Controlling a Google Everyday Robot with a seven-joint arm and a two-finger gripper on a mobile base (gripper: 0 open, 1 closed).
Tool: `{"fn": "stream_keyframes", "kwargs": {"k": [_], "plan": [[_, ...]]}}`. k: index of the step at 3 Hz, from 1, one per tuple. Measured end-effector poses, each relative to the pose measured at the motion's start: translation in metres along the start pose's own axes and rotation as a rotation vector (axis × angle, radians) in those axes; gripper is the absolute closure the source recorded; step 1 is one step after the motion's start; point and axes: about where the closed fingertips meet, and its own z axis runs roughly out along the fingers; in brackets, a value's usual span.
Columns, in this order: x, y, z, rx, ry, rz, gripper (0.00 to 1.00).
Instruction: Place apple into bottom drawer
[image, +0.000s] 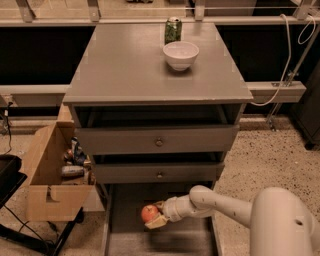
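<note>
Gripping the apple (148, 212) in the pincer (156, 214), with 1 tan finger (157, 223) under the fruit and 1 above, narrowed tight onto it. Holding that apple low in front of the table (130, 65), below the table's 2 knobbed drawers and over the pulled-out bottom drawer (165, 243). Keeping it inside the drawer's outline, toward the end nearest the table's front, roughly midway between the side rails. Cannot tell whether touching the grey drawer floor or hanging just above it; casting a dark shadow underneath. Reaching in from the table's lower right with the white arm (220, 202), wrist pointing left, bulky white end link filling the corner right of the table's front.

Showing the upper drawer (200, 139) and the middle drawer (125, 173) in the table's front, each with 1 small round knob at centre, neither pulled out as far as the bottom drawer. Carrying on the table's top, toward the back and right of centre, 1 white bowl (181, 54), upright, and 1 green can (173, 30) standing just behind it. Sitting on the speckled floor left of the table, 1 open cardboard box (42, 185) with a few small containers inside, too jumbled for naming. Trailing down right of the table, 1 pale cable (287, 55), looping back toward the table's right edge.
</note>
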Motion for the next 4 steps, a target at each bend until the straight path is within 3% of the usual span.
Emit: {"fn": "stream_keyframes", "kwargs": {"k": [2,3,4], "plan": [[0.09,-0.022,0.076,-0.099,-0.02,-0.005,1.0],[0.116,-0.055,0.09,-0.057,-0.04,-0.005,0.98],[0.114,-0.056,0.089,-0.056,-0.04,-0.007,0.76]]}}
